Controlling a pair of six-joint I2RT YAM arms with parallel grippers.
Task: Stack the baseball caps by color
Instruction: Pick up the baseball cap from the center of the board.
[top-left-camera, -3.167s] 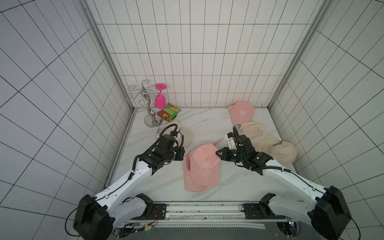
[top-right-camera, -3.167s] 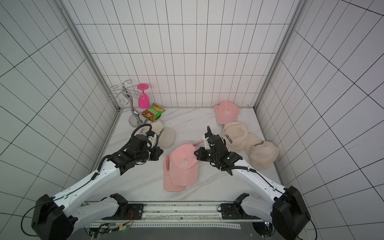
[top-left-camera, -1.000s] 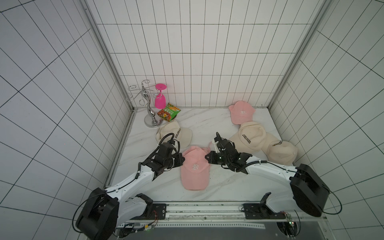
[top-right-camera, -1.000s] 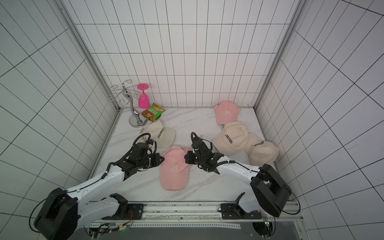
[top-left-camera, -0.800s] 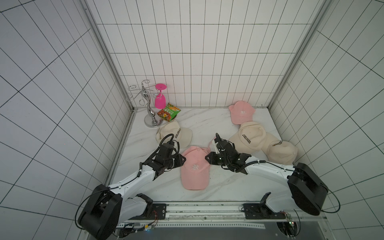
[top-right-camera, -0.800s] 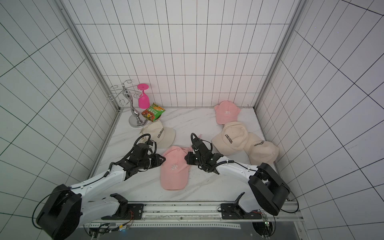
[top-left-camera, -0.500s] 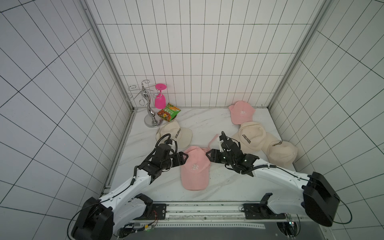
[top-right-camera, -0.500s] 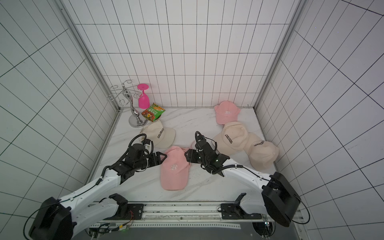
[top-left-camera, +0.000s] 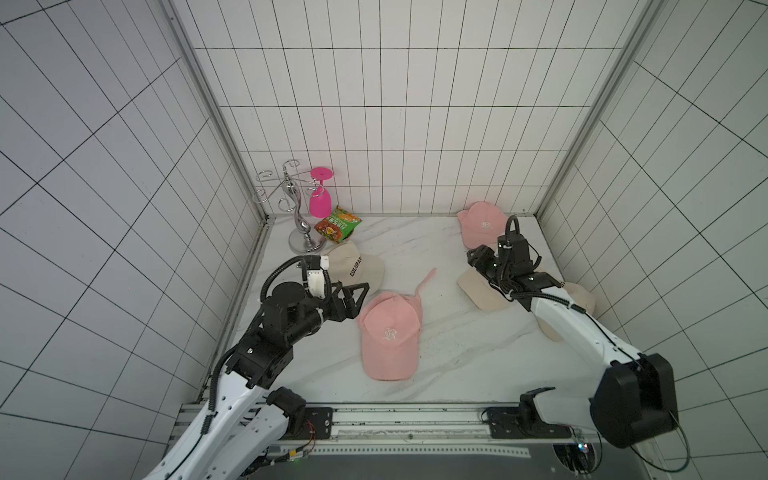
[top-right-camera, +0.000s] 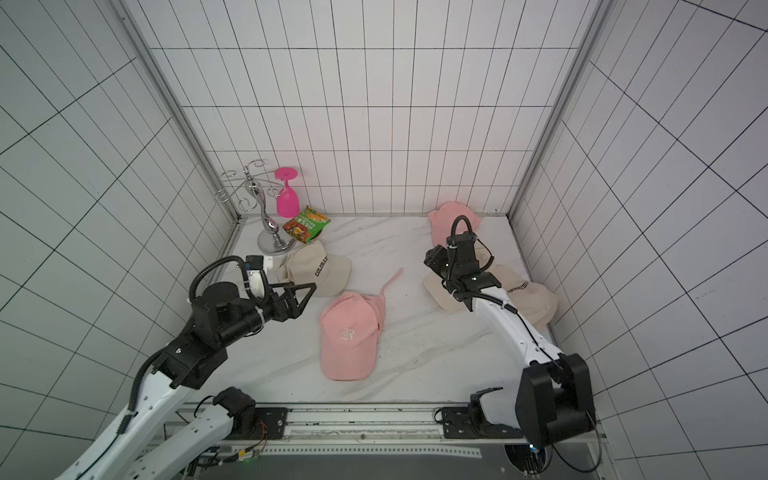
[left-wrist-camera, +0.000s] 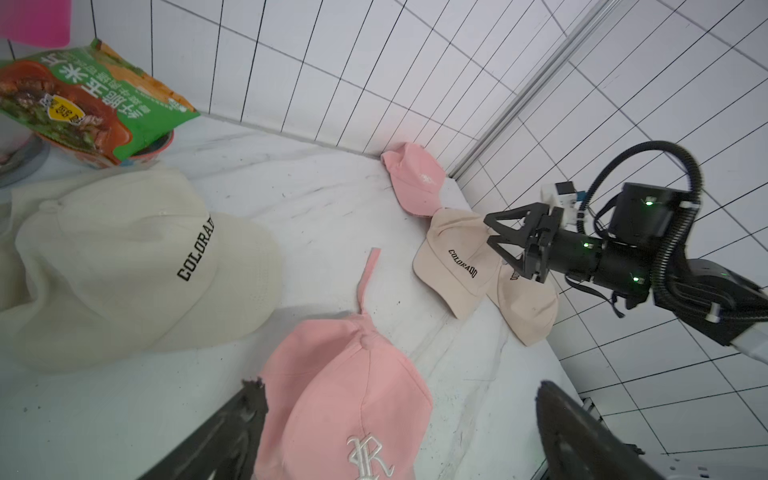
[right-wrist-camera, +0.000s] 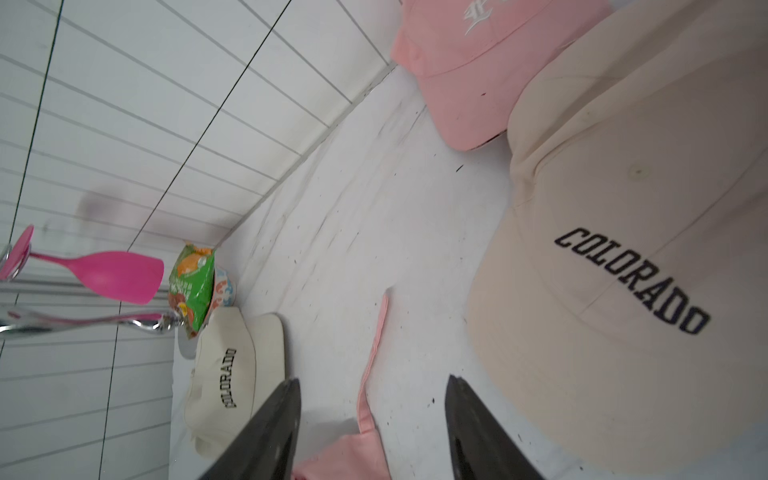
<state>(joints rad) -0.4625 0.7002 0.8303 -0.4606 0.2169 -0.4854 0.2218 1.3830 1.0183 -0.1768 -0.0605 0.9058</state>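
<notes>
The left gripper (top-left-camera: 356, 300) hangs just beside the crown of the pink cap pile (top-left-camera: 390, 332), jaws spread wide and empty. The pile lies mid-tabletop, soft cotton with a white stitched "R". A second pink layer shows at its edge, and a thin strap (top-left-camera: 426, 280) trails off behind it. That stacking step looks done.

Behind the left gripper sits a lone cream cap (top-left-camera: 353, 266), a domed crown with black "COLORADO" lettering. Across the marbled tabletop (top-left-camera: 415, 249), the right gripper (top-left-camera: 473, 259) is part open and holds nothing, beside two overlapping cream caps (left-wrist-camera: 453, 266).

The far pink cap (top-left-camera: 482, 226) lies near the back corner. Next, I judge, it must be pinched by its stiff brim and carried to the pile. A glossy goblet (top-left-camera: 321, 203) hangs on a wire rack (top-left-camera: 291, 199).
</notes>
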